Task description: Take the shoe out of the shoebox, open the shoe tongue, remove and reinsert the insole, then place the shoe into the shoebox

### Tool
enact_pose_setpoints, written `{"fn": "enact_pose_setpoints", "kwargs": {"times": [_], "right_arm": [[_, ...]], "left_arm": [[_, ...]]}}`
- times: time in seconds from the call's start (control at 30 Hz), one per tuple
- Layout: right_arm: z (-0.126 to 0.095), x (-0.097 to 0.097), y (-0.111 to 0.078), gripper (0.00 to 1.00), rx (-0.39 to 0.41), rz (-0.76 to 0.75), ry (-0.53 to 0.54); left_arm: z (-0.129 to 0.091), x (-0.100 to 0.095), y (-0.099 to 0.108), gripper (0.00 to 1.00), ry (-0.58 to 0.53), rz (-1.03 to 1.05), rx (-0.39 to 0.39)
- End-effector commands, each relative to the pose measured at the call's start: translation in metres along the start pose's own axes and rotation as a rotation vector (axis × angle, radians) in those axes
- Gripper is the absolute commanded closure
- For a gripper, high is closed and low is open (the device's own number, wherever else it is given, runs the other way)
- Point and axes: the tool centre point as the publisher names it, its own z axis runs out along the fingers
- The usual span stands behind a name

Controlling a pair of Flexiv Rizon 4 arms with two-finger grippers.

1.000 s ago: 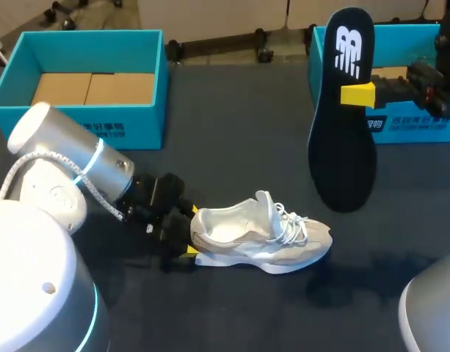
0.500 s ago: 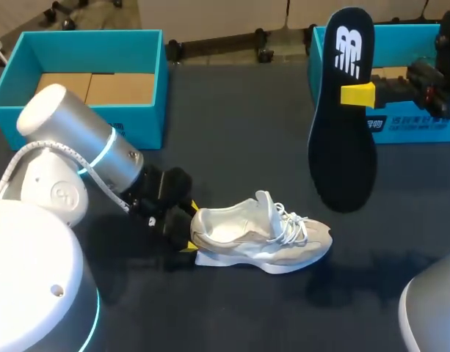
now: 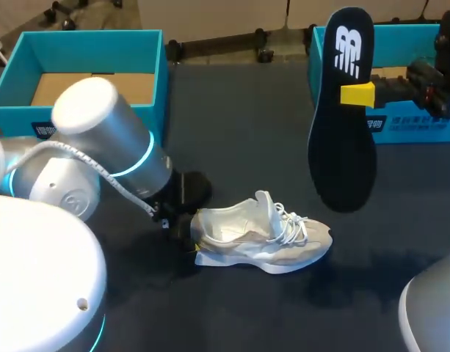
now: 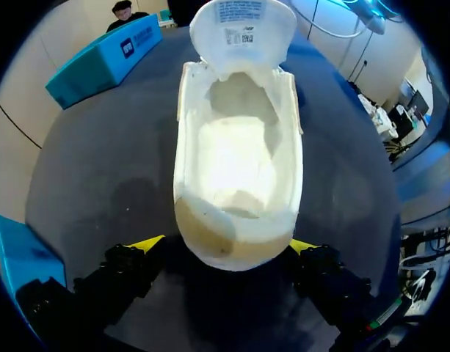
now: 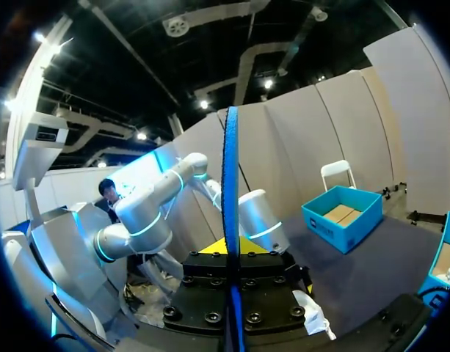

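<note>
A white sneaker (image 3: 261, 235) lies on its sole mid-table, tongue pulled up and its inside bare (image 4: 239, 154). My left gripper (image 4: 225, 249) stands open with the heel between its yellow fingertips (image 4: 147, 242). From above, the left gripper (image 3: 193, 236) is mostly hidden under its own arm. A black insole (image 3: 343, 117) hangs upright above the table, toe end down. My right gripper (image 3: 357, 94) is shut on it near the heel end. In the right wrist view the insole (image 5: 230, 191) shows edge-on, rising from the right gripper (image 5: 232, 257).
A teal shoebox (image 3: 144, 110) with a cardboard floor stands at the back left. A second teal box (image 3: 408, 125) stands at the back right, behind the insole. My left arm's big elbow (image 3: 107, 139) looms over the table's left part.
My left arm's elbow has swung up and to the right, while its gripper stays at the shoe's heel. The shoe, the insole and my right arm have not moved.
</note>
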Motion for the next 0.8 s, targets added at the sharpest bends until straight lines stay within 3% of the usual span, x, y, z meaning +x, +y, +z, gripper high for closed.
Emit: {"fn": "enact_pose_setpoints", "kwargs": {"times": [0.03,0.53,0.8], "right_arm": [[0.002,-0.002,0.001,1.0,0.002,0.001,0.001],[0.002,-0.002,0.001,1.0,0.002,0.001,0.001],[0.002,-0.002,0.001,1.0,0.002,0.001,0.001]], "left_arm": [[-0.004,-0.002,-0.005,0.0,0.009,0.0,-0.17],[-0.014,-0.001,-0.017,0.0,0.02,0.045,-0.298],[-0.039,0.002,-0.027,0.0,0.029,0.053,-0.248]]}}
